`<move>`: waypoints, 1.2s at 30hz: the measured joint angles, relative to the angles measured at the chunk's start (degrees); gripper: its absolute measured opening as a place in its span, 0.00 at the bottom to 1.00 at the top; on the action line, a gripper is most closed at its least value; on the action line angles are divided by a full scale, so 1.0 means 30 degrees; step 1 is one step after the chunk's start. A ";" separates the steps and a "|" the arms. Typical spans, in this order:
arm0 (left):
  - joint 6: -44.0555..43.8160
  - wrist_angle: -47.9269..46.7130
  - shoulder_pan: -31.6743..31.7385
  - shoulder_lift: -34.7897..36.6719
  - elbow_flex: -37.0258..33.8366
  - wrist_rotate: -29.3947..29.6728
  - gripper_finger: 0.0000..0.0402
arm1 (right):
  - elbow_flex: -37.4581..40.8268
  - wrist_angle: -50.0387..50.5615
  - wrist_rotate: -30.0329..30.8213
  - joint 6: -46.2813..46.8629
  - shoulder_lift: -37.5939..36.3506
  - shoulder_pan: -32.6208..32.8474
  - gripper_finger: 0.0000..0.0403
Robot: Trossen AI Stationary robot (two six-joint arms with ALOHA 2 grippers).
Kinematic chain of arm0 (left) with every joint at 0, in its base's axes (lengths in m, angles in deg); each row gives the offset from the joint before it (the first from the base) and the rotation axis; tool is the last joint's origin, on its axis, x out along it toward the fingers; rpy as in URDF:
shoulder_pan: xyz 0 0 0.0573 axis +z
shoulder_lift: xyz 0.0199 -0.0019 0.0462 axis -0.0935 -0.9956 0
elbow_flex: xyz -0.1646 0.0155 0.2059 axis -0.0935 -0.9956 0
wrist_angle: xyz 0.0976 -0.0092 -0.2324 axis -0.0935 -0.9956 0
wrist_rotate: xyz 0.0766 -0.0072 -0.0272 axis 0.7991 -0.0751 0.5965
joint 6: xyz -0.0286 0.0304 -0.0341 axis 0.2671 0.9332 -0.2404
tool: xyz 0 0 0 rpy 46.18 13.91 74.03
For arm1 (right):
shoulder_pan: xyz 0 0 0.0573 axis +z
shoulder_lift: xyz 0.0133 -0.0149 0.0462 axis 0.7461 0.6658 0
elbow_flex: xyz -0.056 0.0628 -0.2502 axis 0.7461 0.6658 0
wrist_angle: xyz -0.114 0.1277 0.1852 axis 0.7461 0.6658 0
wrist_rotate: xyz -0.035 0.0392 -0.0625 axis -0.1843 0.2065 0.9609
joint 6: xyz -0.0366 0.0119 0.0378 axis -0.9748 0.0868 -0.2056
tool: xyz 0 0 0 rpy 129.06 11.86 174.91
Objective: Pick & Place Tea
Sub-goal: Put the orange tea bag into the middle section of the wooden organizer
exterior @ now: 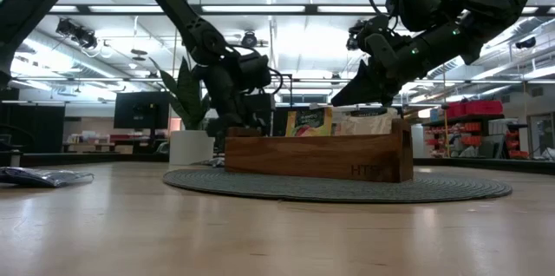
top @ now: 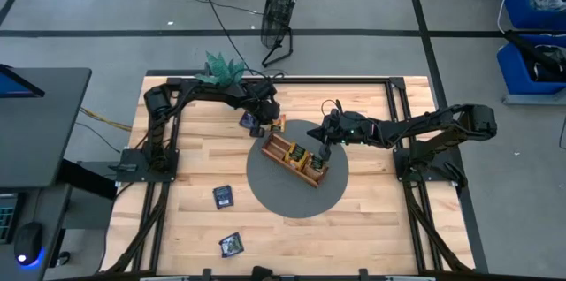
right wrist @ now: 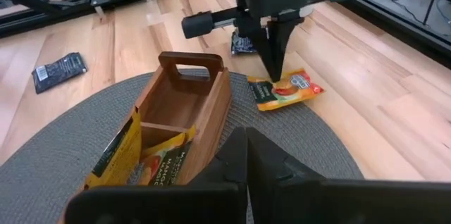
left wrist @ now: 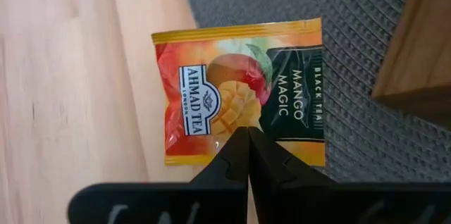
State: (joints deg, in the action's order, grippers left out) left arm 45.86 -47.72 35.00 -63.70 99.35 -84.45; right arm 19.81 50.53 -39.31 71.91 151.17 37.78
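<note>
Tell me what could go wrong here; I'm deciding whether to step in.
1. The left hand is shut with its tips down at the Mango Magic sachet, not clamped on it; lifting may leave it lying half on the grey mat.
2. The right hand hangs shut above the wooden tray, close to the left; the arms could collide.

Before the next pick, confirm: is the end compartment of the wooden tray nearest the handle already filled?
No; in the right wrist view that compartment of the wooden tray shows bare wood, while sachets stand farther along.

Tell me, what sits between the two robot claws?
Bare grey mat. In the right wrist view the mat lies between the right gripper and the left gripper.
</note>
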 joint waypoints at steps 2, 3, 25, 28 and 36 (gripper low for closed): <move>-0.0632 -0.0469 0.0018 0.0024 0.0031 0.0355 0.01 | 0.0000 -0.0042 0.0000 0.0011 0.0000 0.0000 0.00; -0.0863 -0.0910 0.0067 0.0032 0.0045 0.0402 0.01 | 0.0000 -0.0048 0.0000 0.0011 0.0000 0.0000 0.00; -0.4660 -0.7570 0.0898 0.0375 -0.0160 0.0945 0.00 | 0.0000 -0.0167 -0.0058 0.0310 0.0000 0.0277 0.00; -0.4949 -0.8599 0.0640 0.0398 -0.0175 0.0975 0.00 | 0.0000 -0.0135 -0.0051 0.0310 0.0000 0.0277 0.00; -0.5690 -0.8851 -0.0818 0.0494 -0.0182 0.2197 0.00 | 0.0000 -0.0142 -0.0044 0.0164 0.0000 0.0284 0.00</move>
State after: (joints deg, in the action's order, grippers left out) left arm 28.79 -74.27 32.55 -62.22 98.80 -77.86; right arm 19.81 50.10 -39.44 72.40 151.17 38.63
